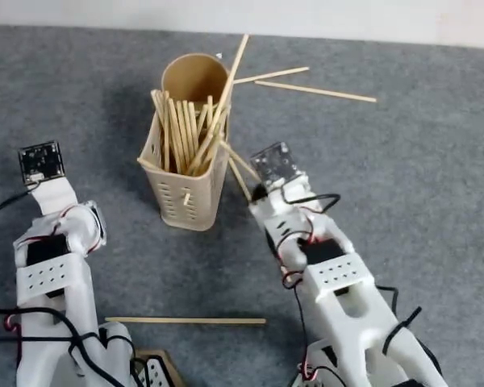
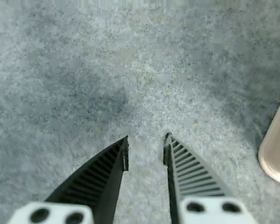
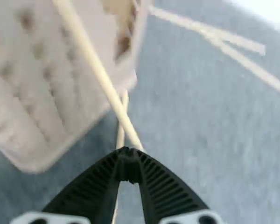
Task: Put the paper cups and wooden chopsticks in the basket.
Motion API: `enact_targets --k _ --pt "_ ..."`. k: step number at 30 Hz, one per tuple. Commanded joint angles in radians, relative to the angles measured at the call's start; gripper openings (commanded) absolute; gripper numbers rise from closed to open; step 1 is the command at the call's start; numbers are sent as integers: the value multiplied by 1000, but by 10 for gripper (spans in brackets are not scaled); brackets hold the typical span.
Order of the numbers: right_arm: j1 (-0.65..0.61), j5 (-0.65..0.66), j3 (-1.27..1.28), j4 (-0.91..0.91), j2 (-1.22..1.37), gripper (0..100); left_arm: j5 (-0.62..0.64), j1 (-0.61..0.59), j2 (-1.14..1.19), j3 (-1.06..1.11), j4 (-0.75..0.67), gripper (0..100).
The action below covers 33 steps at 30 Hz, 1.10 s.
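Observation:
A cream slotted basket (image 1: 185,189) stands mid-carpet, holding a brown paper cup (image 1: 195,76) at its far end and several wooden chopsticks (image 1: 181,133). My right gripper (image 3: 127,161) sits just beside the basket's right wall (image 3: 32,84), shut on a chopstick (image 3: 100,74) that slants up against that wall. A second stick (image 3: 121,126) lies on the carpet under it. Two loose chopsticks (image 1: 316,90) lie past the basket, and one more (image 1: 185,321) rests near the arm bases. My left gripper (image 2: 145,144) is open over bare carpet, left of the basket's edge (image 2: 276,149).
Grey carpet (image 1: 419,185) covers the whole work area, with open floor to the right and far left. A white wall strip (image 1: 347,20) runs along the back. A wooden corner (image 1: 165,367) shows at the near edge between the arm bases.

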Motion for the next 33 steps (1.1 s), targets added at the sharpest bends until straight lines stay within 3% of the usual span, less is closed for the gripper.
enact_targets --k 1,6,8,10,13,21,27,33 --pt "-68 0 -15 -174 35 11 -11 13 1 -5 -17 147" --pt "-85 -2 -33 -340 252 100 -11 13 1 -5 -17 148" --pt "-65 -2 -76 -349 348 161 -11 13 1 -5 -17 148" --pt "-42 0 -119 -312 424 153 -11 13 1 -4 -17 148" --pt "-1 2 -171 -203 473 6 -11 13 1 -4 -17 148" --pt "145 5 -222 329 243 6 -11 13 1 -4 -17 148" --pt "147 0 -426 753 35 6 -11 13 1 -4 -17 149" --pt "88 6 -443 720 -27 12 -11 13 1 -4 -17 149"
